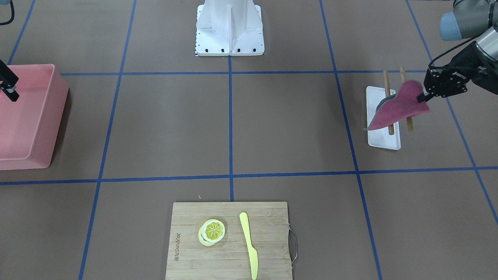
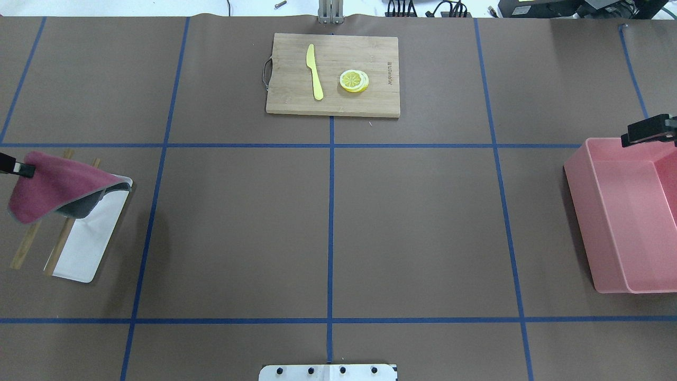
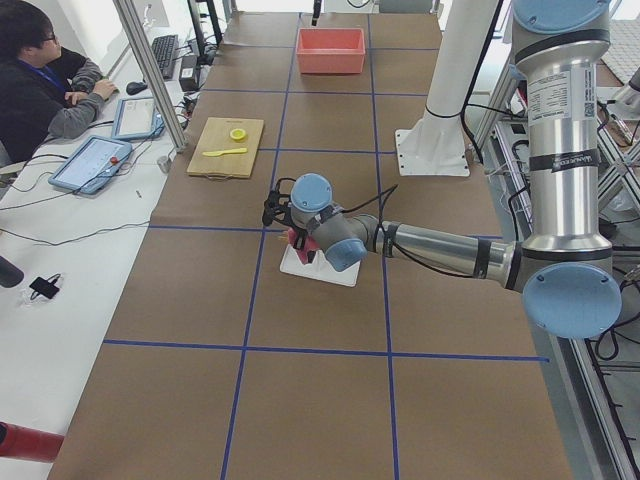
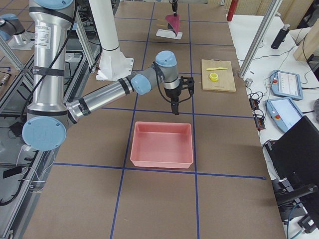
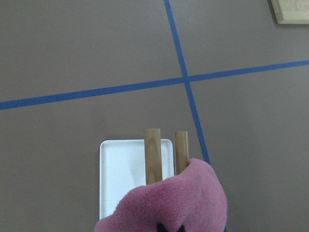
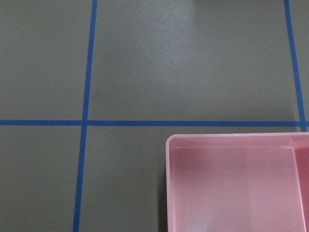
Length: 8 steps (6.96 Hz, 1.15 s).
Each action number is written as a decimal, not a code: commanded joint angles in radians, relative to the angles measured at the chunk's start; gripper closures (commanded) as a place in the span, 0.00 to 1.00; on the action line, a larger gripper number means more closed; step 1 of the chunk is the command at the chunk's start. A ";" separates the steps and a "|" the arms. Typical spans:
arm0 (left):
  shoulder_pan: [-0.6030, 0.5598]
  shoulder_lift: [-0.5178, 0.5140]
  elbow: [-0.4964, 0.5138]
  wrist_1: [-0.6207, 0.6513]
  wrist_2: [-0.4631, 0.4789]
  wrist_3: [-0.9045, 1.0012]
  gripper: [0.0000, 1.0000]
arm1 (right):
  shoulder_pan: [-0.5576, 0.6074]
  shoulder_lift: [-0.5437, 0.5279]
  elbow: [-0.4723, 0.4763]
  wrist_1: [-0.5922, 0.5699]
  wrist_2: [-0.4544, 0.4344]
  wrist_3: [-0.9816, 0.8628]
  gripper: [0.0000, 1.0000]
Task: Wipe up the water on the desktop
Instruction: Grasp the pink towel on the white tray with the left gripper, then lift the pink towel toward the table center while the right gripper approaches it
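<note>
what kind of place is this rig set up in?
Probably a robotics lab workcell: brown desktop with a taped blue grid, UR5e arm by a white pedestal, operator with tablets alongside.

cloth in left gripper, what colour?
The cloth is dark pink with a grey underside at its hanging edge; the overhead view shows it best.

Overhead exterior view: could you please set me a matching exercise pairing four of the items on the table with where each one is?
Things:
1. maroon cloth
2. flat yellow plastic knife
3. pink rectangular plastic bin
4. white rectangular tray

Places:
A. on the bamboo cutting board, beside the lemon slices
B. held off the desktop by the left pincer
C. on the desktop, two wooden sticks over it
D. on the desktop, close to the right pincer

Pairs: 1-B, 2-A, 3-D, 4-C.
</note>
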State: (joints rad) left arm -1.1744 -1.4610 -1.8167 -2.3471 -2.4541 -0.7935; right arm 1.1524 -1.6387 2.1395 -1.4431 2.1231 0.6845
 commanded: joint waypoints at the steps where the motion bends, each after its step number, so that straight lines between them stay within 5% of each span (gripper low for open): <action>1: -0.008 -0.086 -0.027 -0.004 0.006 -0.311 1.00 | -0.112 0.098 0.017 0.003 -0.096 0.056 0.00; 4: 0.002 -0.235 -0.044 -0.006 0.013 -0.658 1.00 | -0.499 0.421 0.011 0.015 -0.476 0.101 0.00; 8: 0.217 -0.511 -0.056 -0.006 0.024 -1.198 1.00 | -0.821 0.587 -0.025 0.013 -0.926 0.093 0.01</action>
State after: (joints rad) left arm -1.0204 -1.8885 -1.8709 -2.3531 -2.4330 -1.8548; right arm 0.4125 -1.1025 2.1408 -1.4288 1.3290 0.7776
